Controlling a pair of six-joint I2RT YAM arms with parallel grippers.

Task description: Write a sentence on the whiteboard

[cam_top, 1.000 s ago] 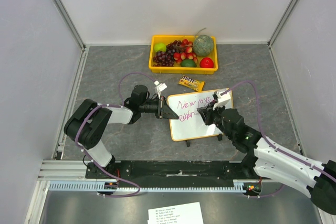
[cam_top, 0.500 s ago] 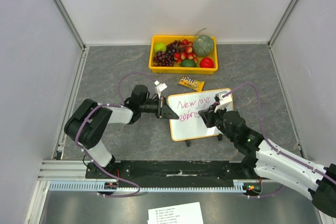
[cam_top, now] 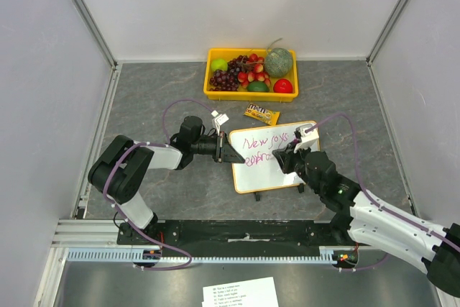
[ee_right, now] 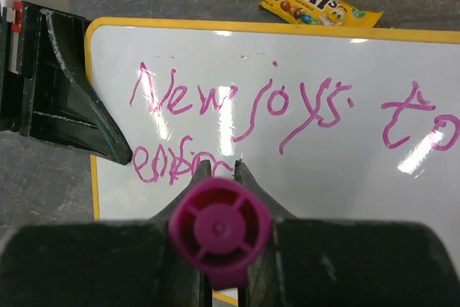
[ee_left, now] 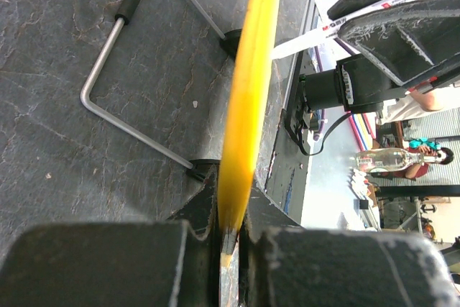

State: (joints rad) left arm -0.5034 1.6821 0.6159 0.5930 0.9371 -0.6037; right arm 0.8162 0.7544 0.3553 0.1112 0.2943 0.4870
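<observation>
The whiteboard (cam_top: pixel 287 177) lies tilted at the table's middle, its orange-tan frame edge-on in the left wrist view (ee_left: pixel 248 91). The sentence (ee_right: pixel 251 106) reads "New joys to" with a second line of pink scribble (ee_right: pixel 169 165) below. My left gripper (cam_top: pixel 231 154) is shut on the board's left edge (ee_left: pixel 228 228). My right gripper (cam_top: pixel 282 159) is shut on a pink-purple marker (ee_right: pixel 219 229), held over the board at the end of the second line; the marker's tip is hidden behind its own end.
A yellow basket (cam_top: pixel 215 93) of fruit stands at the back. An M&M's packet (cam_top: pixel 261 113) lies just behind the board (ee_right: pixel 320 6). The board's wire stand (ee_left: pixel 122 116) rests on the grey table. A printed paper sheet (cam_top: pixel 241 293) lies at the near edge.
My right gripper with the marker has shifted slightly down and right along the second line; more pink lettering shows there. The left gripper and board have not moved.
</observation>
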